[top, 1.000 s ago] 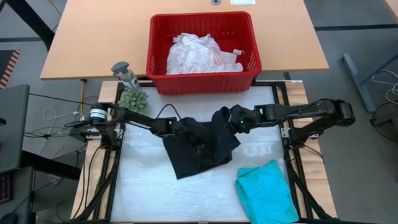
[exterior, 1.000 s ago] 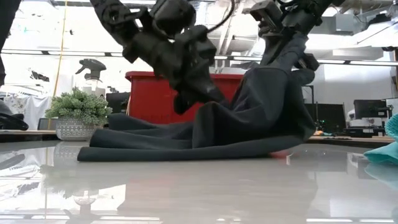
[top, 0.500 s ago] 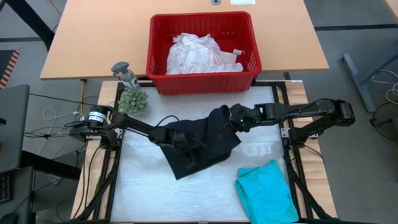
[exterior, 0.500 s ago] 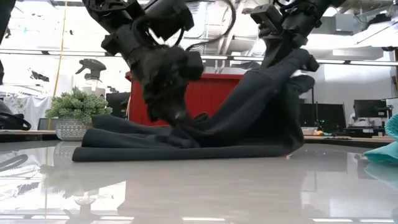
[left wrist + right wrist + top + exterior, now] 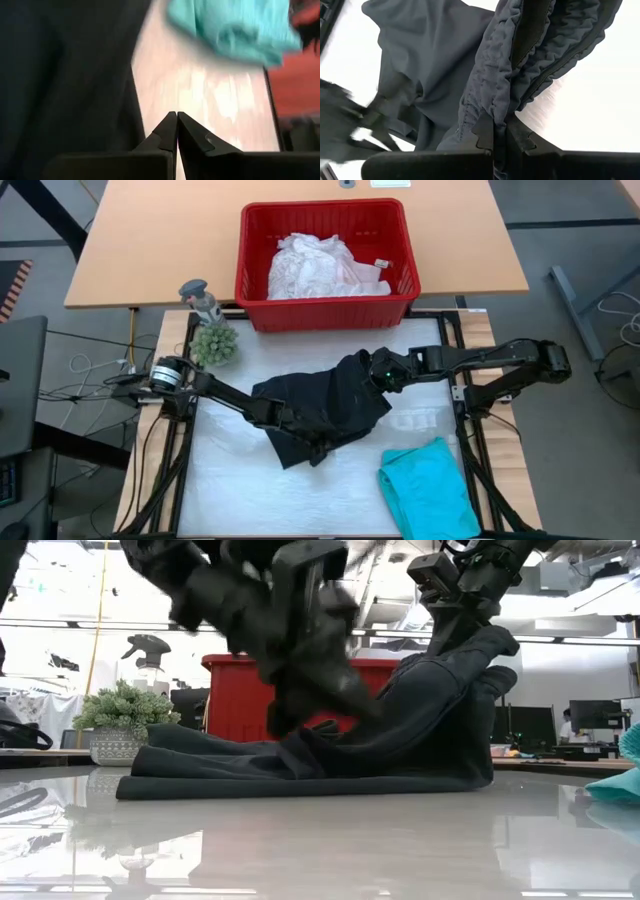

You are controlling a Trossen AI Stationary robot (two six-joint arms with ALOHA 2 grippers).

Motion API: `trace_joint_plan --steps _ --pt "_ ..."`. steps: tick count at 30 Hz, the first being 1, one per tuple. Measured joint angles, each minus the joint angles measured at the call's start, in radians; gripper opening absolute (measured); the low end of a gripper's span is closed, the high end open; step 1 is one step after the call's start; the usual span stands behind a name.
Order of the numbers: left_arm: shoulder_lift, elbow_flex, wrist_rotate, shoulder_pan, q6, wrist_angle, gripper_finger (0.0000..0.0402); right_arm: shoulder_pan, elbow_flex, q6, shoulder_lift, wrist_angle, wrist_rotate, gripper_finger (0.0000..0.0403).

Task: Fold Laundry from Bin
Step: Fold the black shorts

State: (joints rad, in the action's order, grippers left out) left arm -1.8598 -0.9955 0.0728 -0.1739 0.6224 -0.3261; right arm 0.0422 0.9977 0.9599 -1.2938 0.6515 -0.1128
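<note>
The right gripper [image 5: 499,131] keeps its fingers pinched on a bunched fold of the black garment [image 5: 320,408], holding that edge lifted off the table [image 5: 240,490] where it was a second ago; the rest of the cloth trails down and away from it towards the left arm. The left gripper [image 5: 177,131], fingers pressed together and holding nothing, has slid from the garment's middle to its near edge, just beside the cloth; the teal garment [image 5: 430,488] lies beyond its tips. The bin [image 5: 325,308], well behind both grippers, holds the white laundry [image 5: 315,268]; neither has moved.
</note>
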Motion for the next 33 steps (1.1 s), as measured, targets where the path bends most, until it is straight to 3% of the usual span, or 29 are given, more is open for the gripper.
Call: trace_joint_plan --steps 5,8,12,24,29,33 --pt "0.177 -0.015 -0.204 -0.015 -0.062 0.166 0.0000 0.000 -0.001 -0.008 0.000 0.003 -0.001 0.0038" --pt "0.193 -0.011 -0.328 -0.024 -0.094 0.288 0.0000 0.000 -0.001 -0.008 0.000 -0.005 -0.002 0.0038" --pt "0.156 -0.012 -0.275 -0.016 -0.114 0.252 0.0000 0.006 -0.001 -0.008 0.000 -0.007 -0.001 0.0038" --pt "0.031 -0.011 -0.296 -0.011 -0.113 0.256 0.0000 0.006 -0.001 -0.016 0.000 -0.010 0.000 0.0038" --pt "-0.037 -0.011 -0.231 -0.005 -0.079 0.240 0.0000 0.006 -0.001 -0.018 0.000 -0.011 0.002 0.0038" --pt "-0.046 -0.011 -0.179 -0.006 -0.067 0.118 0.0000 0.006 -0.001 -0.020 0.000 -0.012 0.005 0.0038"
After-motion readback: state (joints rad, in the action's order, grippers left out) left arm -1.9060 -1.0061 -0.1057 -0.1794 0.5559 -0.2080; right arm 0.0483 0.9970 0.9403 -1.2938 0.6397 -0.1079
